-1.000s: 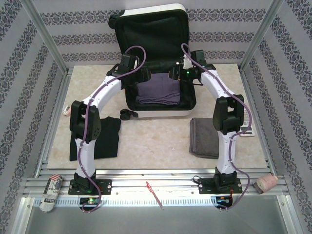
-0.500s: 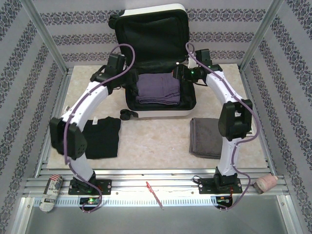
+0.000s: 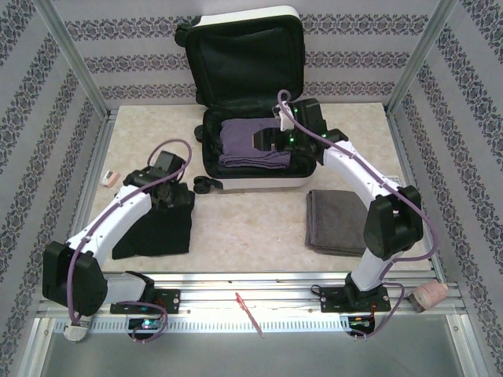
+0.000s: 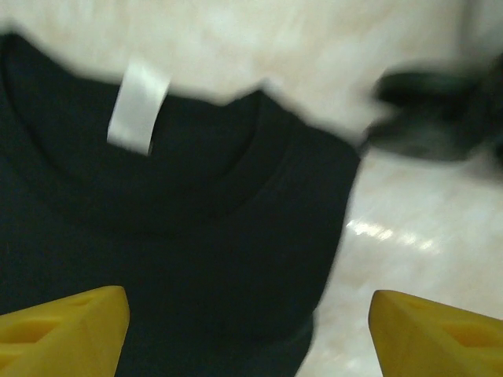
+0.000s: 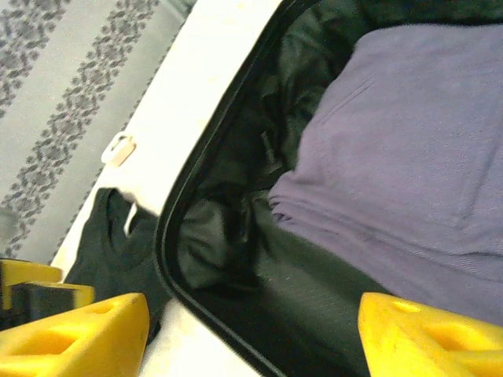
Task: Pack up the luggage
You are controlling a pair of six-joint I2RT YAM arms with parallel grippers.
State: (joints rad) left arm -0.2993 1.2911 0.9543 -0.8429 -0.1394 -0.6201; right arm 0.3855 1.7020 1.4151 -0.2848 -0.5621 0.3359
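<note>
Jaws open: left above black shirt (image 4: 196, 236), right above purple cloth (image 5: 409, 141) in luggage (image 3: 244, 59); grey towel (image 3: 330, 222) nearby

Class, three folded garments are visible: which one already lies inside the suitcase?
The purple garment, in the luggage; the black shirt and grey cloth lie outside on the table.

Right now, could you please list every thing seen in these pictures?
luggage: one, white with black lining, open, far middle of the table
folded garment: one, purple, inside the luggage
shirt: one, black, on the table, near left
folded cloth: one, grey, on the table, near right
small object: one, black, beside the luggage's front left corner
thin stick: one, red, on the front rail
roll: one, pinkish, front rail's right end
left fingers: two, yellow, open above the shirt
right fingers: two, yellow, open above the luggage
</note>
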